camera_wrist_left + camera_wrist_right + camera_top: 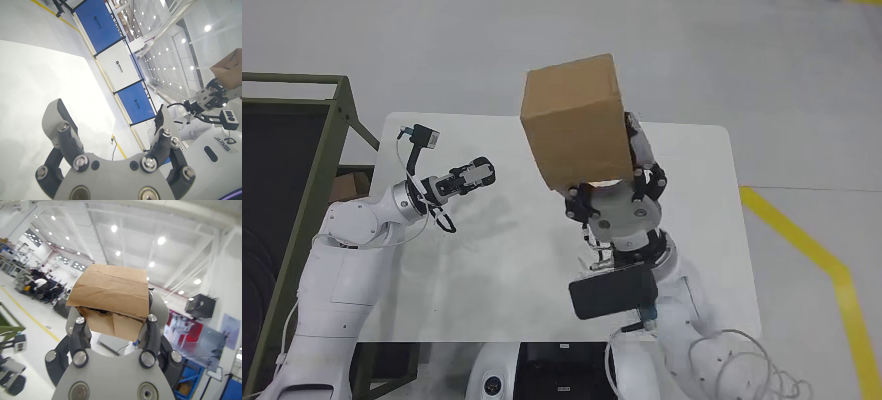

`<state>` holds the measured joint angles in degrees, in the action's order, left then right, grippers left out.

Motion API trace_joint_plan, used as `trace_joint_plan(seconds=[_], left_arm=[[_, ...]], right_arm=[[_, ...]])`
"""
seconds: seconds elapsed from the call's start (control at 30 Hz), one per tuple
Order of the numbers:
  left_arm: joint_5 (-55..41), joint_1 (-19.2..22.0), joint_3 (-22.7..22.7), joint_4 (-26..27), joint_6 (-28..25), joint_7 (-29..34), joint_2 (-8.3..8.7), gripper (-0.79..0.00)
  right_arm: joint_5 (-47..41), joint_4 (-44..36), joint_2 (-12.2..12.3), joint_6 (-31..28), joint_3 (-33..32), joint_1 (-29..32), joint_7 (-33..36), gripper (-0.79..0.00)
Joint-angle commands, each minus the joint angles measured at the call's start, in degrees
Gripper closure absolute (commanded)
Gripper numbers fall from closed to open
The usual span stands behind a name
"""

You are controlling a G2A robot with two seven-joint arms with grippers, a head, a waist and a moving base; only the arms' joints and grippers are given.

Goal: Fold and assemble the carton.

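Aloft, right pincer (115,315) clamps carton (574,120); left pincer (109,108) spread, empty.

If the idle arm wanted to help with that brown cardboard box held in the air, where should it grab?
Likely the upper end of the brown cardboard carton, on the side facing the open left gripper, approached sideways: the right gripper clamps its lower end, leaving those flat walls free.

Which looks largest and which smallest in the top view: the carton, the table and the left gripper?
1. table, the largest by far.
2. carton; it is held up nearer the camera, which may make it look larger.
3. left gripper, clearly the smallest.
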<state>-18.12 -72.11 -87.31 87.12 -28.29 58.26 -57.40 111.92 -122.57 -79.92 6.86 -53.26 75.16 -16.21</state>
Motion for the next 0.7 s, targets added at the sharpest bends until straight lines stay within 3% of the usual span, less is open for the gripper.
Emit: trace_joint_plan(seconds=[0.0, 0.4, 0.53, 0.67], left_arm=[[0.0, 0.0, 0.0, 0.0, 0.0, 0.0, 0.0, -0.785], [-0.5, -1.1, -1.7, 1.5, 1.5, -3.2, 0.23, -0.785], [-1.8, -1.2, -2.9, 1.0, 2.7, -4.2, 0.38, -0.785], [-2.5, -1.2, -3.3, 0.8, 3.5, -4.5, 0.45, -0.785]], right_arm=[[-4.7, -0.4, 0.2, -6.2, -2.2, -0.3, 3.8, 0.0], [-24.5, 8.2, 2.3, -31.6, -13.6, 2.4, 8.2, 0.0], [-26.6, 14.9, 2.9, -36.5, -15.2, 3.1, 8.9, 0.0], [-25.5, 24.6, 2.8, -36.0, -13.5, 1.3, 9.8, 0.0]])
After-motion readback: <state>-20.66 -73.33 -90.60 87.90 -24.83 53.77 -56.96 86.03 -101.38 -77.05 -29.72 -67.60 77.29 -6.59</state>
